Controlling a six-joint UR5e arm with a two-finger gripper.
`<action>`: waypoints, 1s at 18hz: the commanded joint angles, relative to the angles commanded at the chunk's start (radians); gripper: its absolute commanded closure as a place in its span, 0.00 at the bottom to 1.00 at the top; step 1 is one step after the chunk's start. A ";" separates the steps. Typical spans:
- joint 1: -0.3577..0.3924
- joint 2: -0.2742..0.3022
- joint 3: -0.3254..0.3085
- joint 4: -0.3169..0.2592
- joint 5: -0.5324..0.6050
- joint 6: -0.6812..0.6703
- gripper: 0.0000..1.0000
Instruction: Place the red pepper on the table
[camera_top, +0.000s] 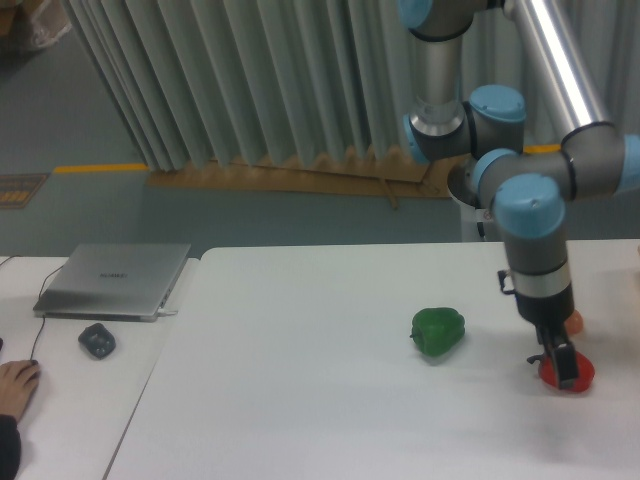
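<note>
The red pepper (583, 377) is at or just above the white table (300, 400) near its right front. My gripper (561, 367) points down from the blue-capped wrist and is letting go of the red pepper. Its dark fingers (566, 366) cover the pepper's middle, but the stem shows at their left. I cannot tell whether the pepper touches the tabletop.
A green pepper (438, 331) lies left of the gripper. A small orange object (575, 321) peeks out behind the wrist. On the adjoining desk at left are a closed laptop (115, 280), a dark mouse (97, 341) and a person's hand (14, 386).
</note>
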 joint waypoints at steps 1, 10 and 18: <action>0.025 0.000 0.038 -0.081 0.000 0.049 0.00; 0.160 0.021 0.109 -0.199 -0.054 0.330 0.00; 0.175 0.020 0.066 -0.170 -0.054 0.332 0.00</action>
